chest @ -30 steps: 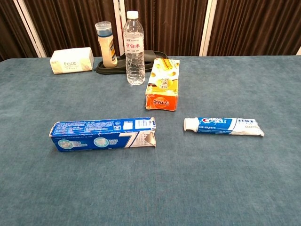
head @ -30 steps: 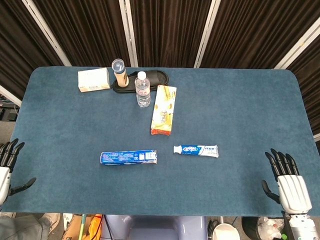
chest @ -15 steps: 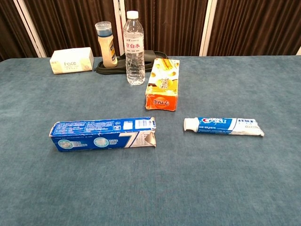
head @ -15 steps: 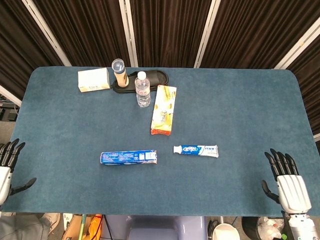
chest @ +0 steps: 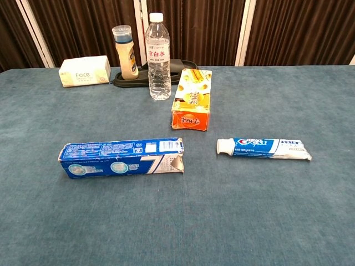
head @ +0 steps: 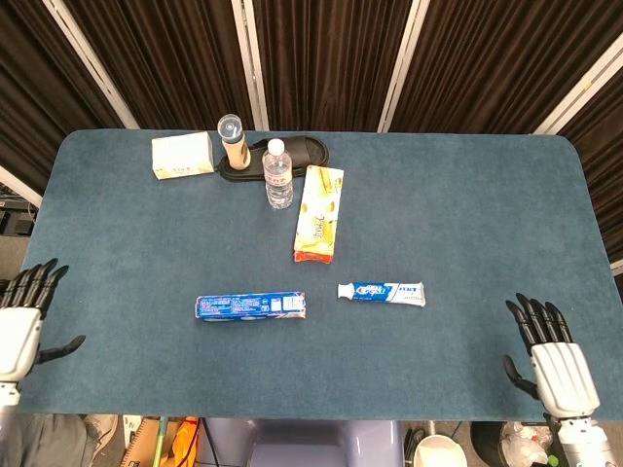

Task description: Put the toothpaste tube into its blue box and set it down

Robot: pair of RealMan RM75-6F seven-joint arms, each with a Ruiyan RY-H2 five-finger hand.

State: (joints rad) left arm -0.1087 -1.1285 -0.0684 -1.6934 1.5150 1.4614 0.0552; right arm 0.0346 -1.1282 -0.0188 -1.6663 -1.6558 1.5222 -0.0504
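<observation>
The toothpaste tube [head: 382, 293] is laid flat just right of the blue box [head: 251, 306], cap toward the box's open end. Left hand [head: 21, 329] and right hand [head: 551, 356] are seen empty, fingers spread, well apart from the box.

**Tube and box lie apart on the blue cloth**

The toothpaste tube [chest: 264, 148] lies flat on its side, white cap pointing toward the robot's left, its blue-and-white body crimped at the far end. The blue box [chest: 121, 158] lies lengthwise to its left, a clear gap between them, the two roughly end to end. The box's open end, with a ragged torn flap, faces the tube's cap; nothing is inside it that can be seen
</observation>
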